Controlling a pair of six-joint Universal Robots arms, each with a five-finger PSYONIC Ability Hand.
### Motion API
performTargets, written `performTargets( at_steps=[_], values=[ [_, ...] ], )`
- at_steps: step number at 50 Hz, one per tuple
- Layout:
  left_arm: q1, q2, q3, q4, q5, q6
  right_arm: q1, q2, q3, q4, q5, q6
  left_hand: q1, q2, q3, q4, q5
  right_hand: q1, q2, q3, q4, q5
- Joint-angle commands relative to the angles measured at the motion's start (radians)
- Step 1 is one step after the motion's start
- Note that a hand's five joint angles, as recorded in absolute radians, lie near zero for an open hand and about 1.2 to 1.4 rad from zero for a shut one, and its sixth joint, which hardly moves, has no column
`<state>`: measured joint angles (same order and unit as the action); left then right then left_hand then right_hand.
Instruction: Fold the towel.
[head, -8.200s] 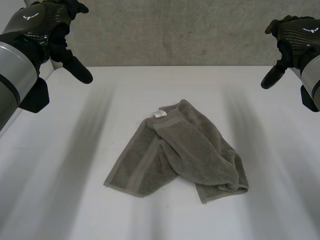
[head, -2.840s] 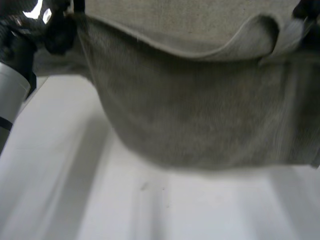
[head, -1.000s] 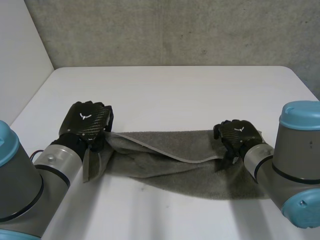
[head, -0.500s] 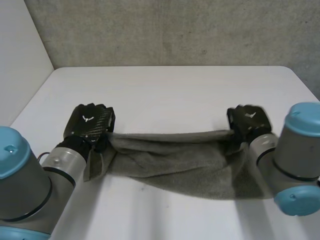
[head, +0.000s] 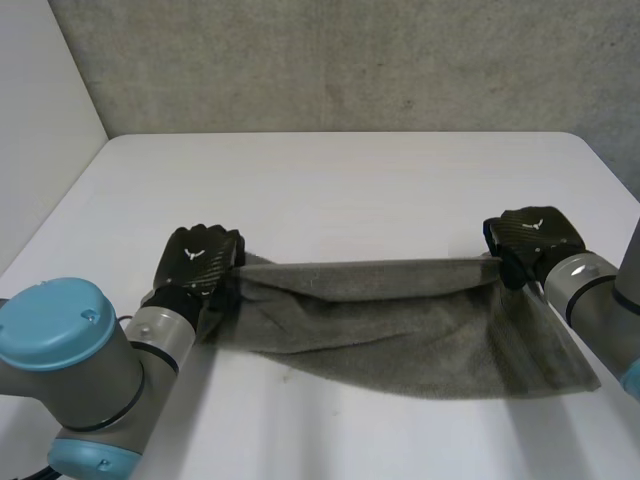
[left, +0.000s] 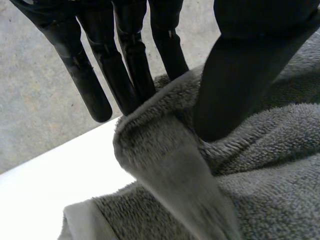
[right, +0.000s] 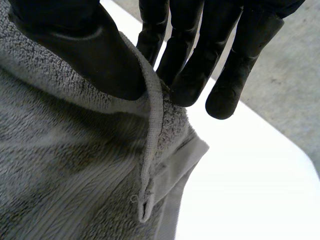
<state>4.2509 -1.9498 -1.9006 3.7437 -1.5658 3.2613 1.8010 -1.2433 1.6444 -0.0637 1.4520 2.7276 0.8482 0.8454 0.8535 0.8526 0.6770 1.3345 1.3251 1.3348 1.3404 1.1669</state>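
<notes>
"Grey terry towel (head: 400, 335), where does it lie?"
"Across the near half of the white table (head: 330, 190), pulled out long between the two hands. Its far edge is taut and the rest spreads toward the robot."
"The left hand (head: 203, 258)?"
"At the towel's far left corner, thumb and fingers pinching a fold of cloth."
"And the right hand (head: 530, 240)?"
"At the far right corner, the hem nipped between thumb and fingers. Whether that edge clears the table, I can't quite tell."

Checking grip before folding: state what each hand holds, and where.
The towel: left hand pinches one end of its far edge, right hand the other.
</notes>
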Motion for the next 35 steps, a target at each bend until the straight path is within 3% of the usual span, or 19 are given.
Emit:
performTargets(
  at_steps=[1,6,13,24,33,35],
  values=[
    [0.001,-0.034,0.012,-0.002,0.001,-0.06,-0.005,-0.068,0.0,-0.002,0.002,0.006,-0.042,-0.039,-0.047,-0.046,-0.045,0.062,0.071,0.061,0.056,0.055],
    [0.004,-0.034,0.011,-0.007,0.0,-0.058,-0.049,-0.198,-0.003,0.01,0.001,0.0,-0.042,-0.039,-0.047,-0.046,-0.045,0.062,0.071,0.061,0.056,0.055],
    [0.007,-0.027,0.014,-0.008,0.0,-0.058,-0.06,-0.261,-0.003,0.051,-0.053,0.0,-0.027,-0.024,-0.032,-0.031,-0.03,0.062,0.071,0.061,0.056,0.055],
    [0.015,-0.009,0.012,-0.011,-0.01,-0.057,-0.083,-0.271,-0.003,0.082,-0.088,-0.003,0.548,0.551,0.543,0.544,0.545,0.062,0.071,0.061,0.056,0.055],
    [0.058,0.183,-0.002,-0.068,0.0,-0.02,-0.089,-0.375,-0.067,0.163,-0.093,-0.009,0.548,0.551,0.543,0.544,0.545,0.062,0.071,0.061,0.056,0.055],
    [0.067,0.297,0.006,-0.09,0.001,-0.008,-0.088,-0.409,-0.094,0.188,-0.093,-0.009,0.548,0.551,0.543,0.544,0.545,0.062,0.071,0.061,0.056,0.055]
  ],
)
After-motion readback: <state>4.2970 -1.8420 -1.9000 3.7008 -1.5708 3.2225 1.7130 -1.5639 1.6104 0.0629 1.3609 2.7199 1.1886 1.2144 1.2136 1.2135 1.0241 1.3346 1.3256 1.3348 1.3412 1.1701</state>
